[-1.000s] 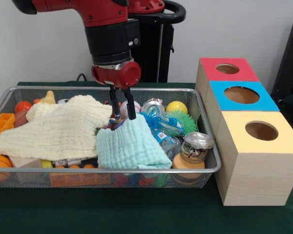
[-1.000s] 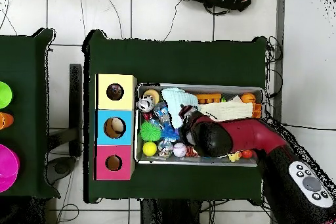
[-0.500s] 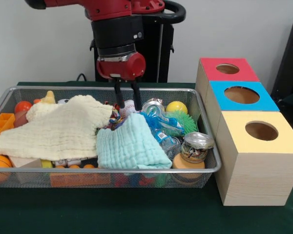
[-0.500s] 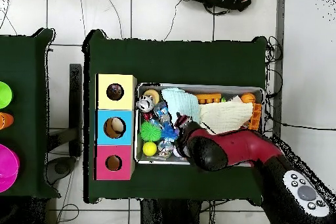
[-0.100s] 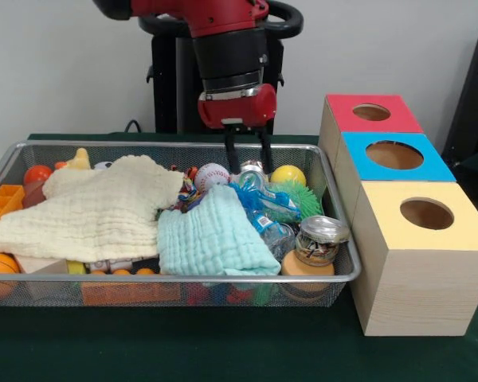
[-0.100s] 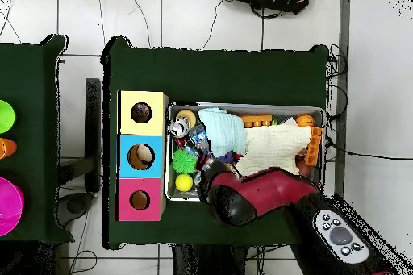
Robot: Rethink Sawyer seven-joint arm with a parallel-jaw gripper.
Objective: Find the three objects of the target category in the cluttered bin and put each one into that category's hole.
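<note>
Now your gripper [image 5: 250, 156] has moved away from above the teal cloth [image 5: 211, 235] and swung right, its jaws wide open and empty above the baseball [image 5: 212, 176] and yellow ball [image 5: 287, 175] at upper centre of the bin [image 5: 338, 274], so nothing is picked yet.

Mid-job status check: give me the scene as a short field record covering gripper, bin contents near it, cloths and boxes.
gripper: gripper open, empty, above the bin's far side
below gripper: crushed can, between baseball and yellow ball
bin: mesh bin, cluttered
cloths: cream cloth and mint cloth covering items
boxes: red box, blue box, yellow box beside the bin, one hole each
</note>
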